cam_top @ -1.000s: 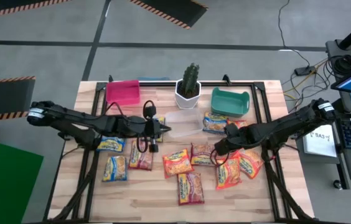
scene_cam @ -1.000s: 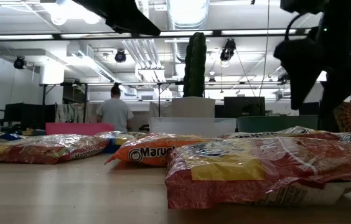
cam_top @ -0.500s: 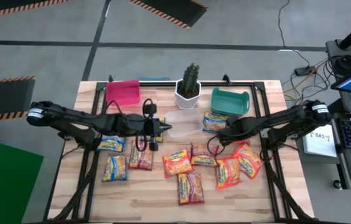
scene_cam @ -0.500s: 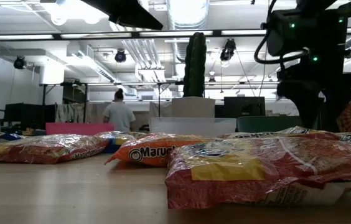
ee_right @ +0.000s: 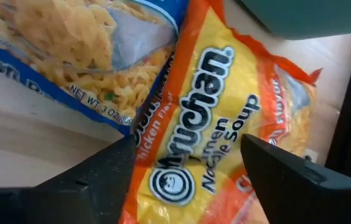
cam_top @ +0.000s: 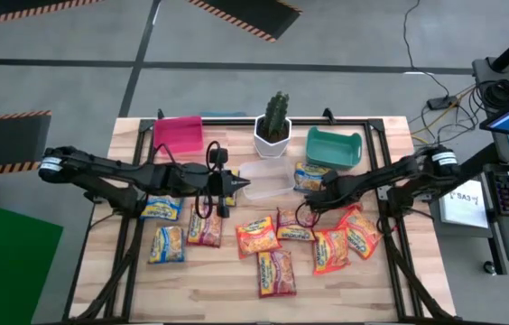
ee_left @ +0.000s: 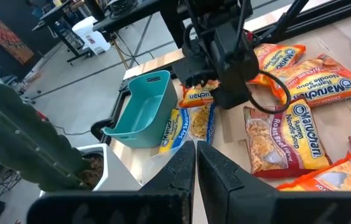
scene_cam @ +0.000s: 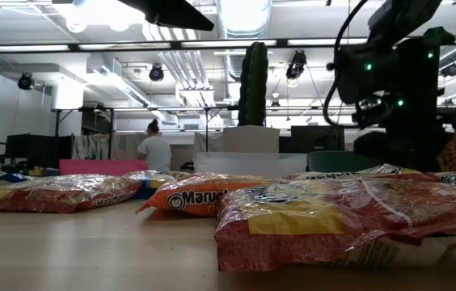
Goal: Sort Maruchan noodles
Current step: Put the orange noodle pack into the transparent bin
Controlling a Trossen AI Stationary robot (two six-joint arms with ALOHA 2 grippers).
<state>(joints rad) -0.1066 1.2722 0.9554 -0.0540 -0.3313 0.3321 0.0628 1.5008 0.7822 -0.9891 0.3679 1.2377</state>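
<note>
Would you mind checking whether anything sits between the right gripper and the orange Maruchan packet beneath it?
Nothing visible does. The right gripper is open directly over the orange packet, a finger on either side. A blue-edged packet lies beside it, outside the fingers.

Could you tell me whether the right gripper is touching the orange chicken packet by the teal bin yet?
Cannot tell: the right wrist view shows the right gripper straddling the orange packet, contact unclear.

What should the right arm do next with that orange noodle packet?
Probably close its fingers on the orange packet. One dark finger stands on each side of it, close above it near the teal bin, so a squeeze should grab it.
</note>
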